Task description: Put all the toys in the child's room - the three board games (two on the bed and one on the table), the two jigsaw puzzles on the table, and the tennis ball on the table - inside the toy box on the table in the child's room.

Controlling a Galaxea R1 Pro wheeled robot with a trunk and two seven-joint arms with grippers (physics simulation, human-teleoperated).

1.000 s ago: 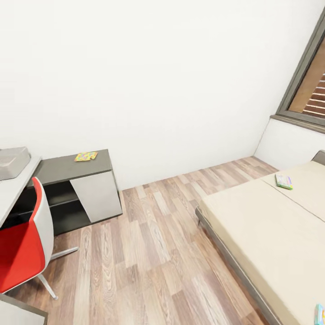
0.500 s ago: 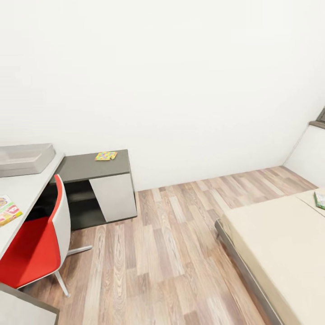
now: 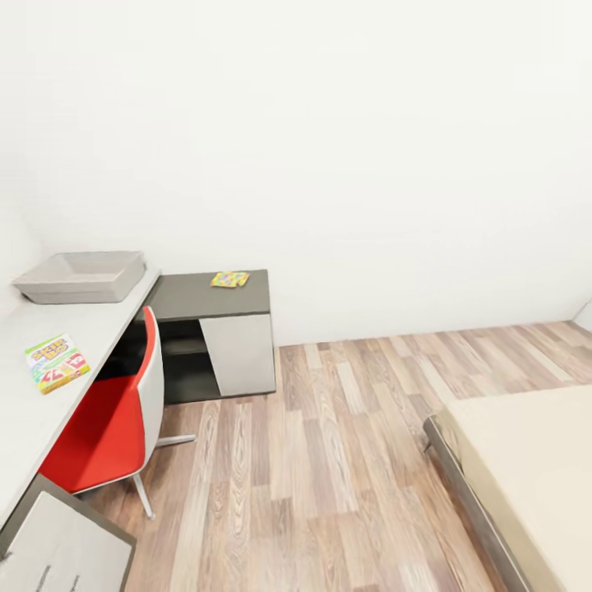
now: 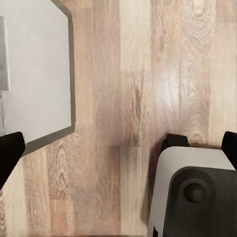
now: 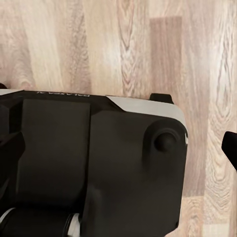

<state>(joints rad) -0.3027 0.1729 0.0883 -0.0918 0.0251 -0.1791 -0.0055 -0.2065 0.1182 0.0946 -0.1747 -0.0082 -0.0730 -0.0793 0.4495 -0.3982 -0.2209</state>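
You have one toy box (image 3: 82, 276) at the table's (image 3: 33, 395) far end, one board game (image 3: 56, 363) nearer, one jigsaw puzzle (image 3: 230, 279) on the cabinet (image 3: 215, 329). Both grippers' fingers (image 4: 10, 150) (image 5: 230, 145) spread wide, empty.

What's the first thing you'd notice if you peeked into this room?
The bright red chair jumps out first, tucked against the long pale table on the left. On that table lies a colourful board game, with the grey toy box at its far end. A small, bright, flat toy sits on the dark cabinet by the white wall.
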